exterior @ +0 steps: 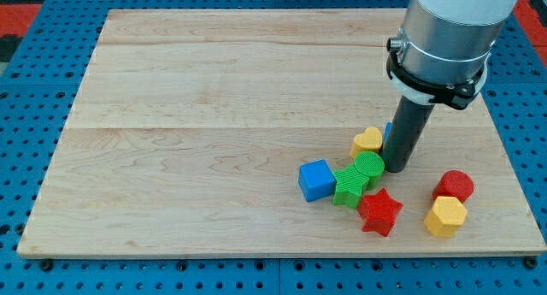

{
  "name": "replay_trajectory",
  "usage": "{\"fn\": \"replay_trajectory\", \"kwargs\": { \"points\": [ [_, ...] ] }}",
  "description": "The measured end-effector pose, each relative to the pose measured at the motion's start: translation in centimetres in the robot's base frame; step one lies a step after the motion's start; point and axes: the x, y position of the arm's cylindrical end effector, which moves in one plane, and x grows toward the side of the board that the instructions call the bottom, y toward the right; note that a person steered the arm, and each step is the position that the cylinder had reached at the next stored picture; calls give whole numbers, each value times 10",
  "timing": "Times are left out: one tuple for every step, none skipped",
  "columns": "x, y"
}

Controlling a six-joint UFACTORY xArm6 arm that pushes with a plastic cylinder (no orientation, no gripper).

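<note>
My tip (396,168) rests on the wooden board (214,115) at the right side of the view. It touches or nearly touches the green cylinder (370,165) on its left. The yellow heart block (367,141) sits just up and left of the rod. A sliver of a blue block (387,131) peeks out behind the rod. A green block (349,187) lies below the cylinder, with the blue cube (316,179) to its left and the red star (379,211) to its lower right.
A red cylinder (455,185) and a yellow hexagonal block (445,216) stand together near the board's right lower edge. The arm's grey body (444,38) hangs over the upper right of the board. Blue pegboard (34,115) surrounds the board.
</note>
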Motion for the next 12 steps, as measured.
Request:
{"fn": "replay_trajectory", "kwargs": {
  "points": [
    [-6,3],
    [-28,42],
    [-33,19],
    [-33,-32],
    [-56,-78],
    [-58,-29],
    [-45,27],
    [-22,-6],
    [-23,-87],
    [-54,-141],
    [-82,-171],
    [-89,-123]
  ]
}}
